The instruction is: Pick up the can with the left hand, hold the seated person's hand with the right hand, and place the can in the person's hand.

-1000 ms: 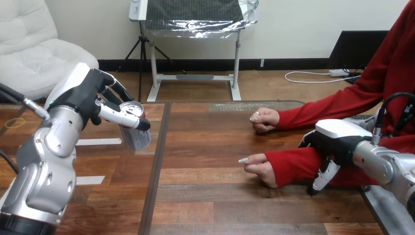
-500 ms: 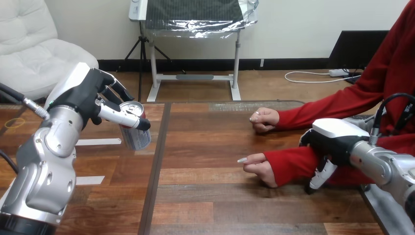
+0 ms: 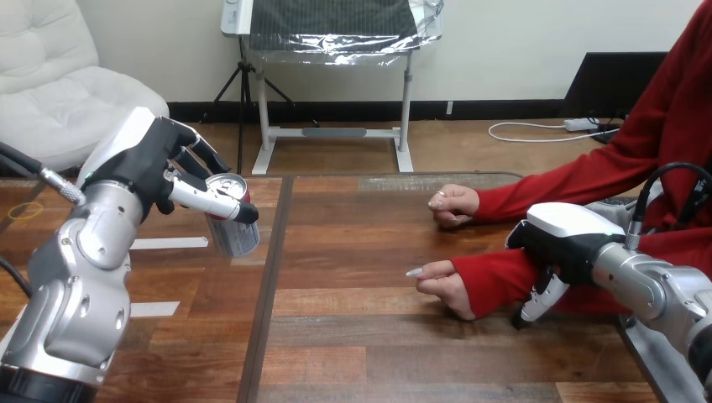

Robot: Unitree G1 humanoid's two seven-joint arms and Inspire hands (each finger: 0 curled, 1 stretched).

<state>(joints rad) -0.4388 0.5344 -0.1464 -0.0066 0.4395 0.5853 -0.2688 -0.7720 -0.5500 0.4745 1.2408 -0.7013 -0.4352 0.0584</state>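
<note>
Sliding along the red sleeve (image 3: 495, 281) toward the person's nearer hand (image 3: 441, 285), the right hand (image 3: 561, 239) is lying over the forearm; whether it is gripping, I cannot tell. The left hand (image 3: 155, 172) is clasping the upright can (image 3: 233, 228) above the table (image 3: 361, 336), well left of that curled hand.

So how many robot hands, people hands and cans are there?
Robot hands: 2, the left hand and the right hand
Person's hands: 2, the farther hand and the nearer hand
Cans: 1, the can
Total: 5
</note>
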